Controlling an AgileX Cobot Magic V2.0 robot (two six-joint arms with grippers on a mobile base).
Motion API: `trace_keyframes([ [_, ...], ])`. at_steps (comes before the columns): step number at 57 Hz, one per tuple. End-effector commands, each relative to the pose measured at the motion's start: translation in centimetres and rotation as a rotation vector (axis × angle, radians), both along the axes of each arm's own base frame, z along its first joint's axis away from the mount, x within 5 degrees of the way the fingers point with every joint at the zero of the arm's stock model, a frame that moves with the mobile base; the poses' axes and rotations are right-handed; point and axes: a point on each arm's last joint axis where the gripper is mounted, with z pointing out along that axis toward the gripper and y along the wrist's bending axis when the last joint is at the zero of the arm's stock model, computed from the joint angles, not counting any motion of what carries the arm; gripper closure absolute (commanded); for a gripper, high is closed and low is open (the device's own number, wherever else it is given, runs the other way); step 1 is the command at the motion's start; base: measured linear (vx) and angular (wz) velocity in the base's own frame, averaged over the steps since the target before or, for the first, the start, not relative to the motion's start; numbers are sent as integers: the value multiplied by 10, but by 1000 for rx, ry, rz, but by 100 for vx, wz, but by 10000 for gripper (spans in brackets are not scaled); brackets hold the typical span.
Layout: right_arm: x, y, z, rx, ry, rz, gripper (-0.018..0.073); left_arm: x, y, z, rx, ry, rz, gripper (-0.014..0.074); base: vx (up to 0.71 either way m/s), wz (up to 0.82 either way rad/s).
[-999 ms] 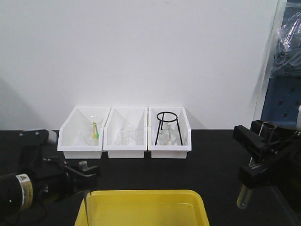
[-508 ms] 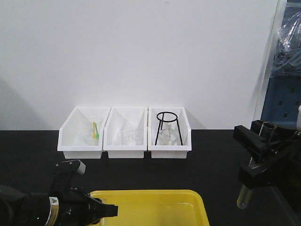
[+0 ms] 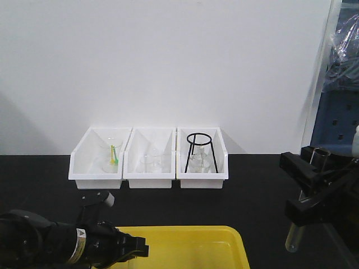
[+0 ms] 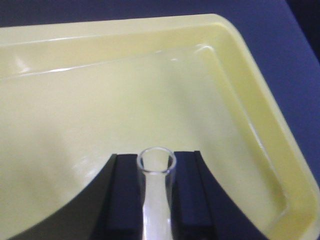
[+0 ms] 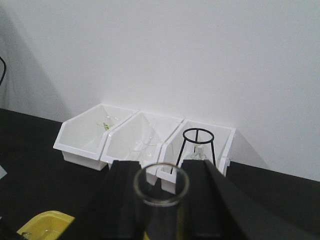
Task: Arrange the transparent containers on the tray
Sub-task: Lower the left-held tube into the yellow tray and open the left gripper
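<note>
The left gripper (image 4: 156, 172) clamps one test tube (image 4: 156, 200) lengthwise between its fingers, open rim pointing forward over the yellow tray (image 4: 260, 125). Only the left wrist view shows this tube. Right of the tray, the right gripper (image 3: 301, 193) holds the other tube (image 3: 290, 240) off the table, rim up and leaning.

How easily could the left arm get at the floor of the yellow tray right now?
Probably easily: the left gripper, shut on a test tube, is down low at the yellow tray. In the wrist view the floor ahead of it looks bare, with nothing in between.
</note>
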Motion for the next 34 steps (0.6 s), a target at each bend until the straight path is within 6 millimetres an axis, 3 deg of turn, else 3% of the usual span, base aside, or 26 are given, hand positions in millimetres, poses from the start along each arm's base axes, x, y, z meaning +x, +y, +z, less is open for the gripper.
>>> trace_keyframes([
  [1, -4, 1, 19, 33, -91, 29, 571, 6, 4, 20, -43, -44, 34, 594, 0, 0],
  [34, -4, 1, 19, 32, -91, 29, 571, 19, 15, -24, 135, -12, 70, 592, 0, 0],
])
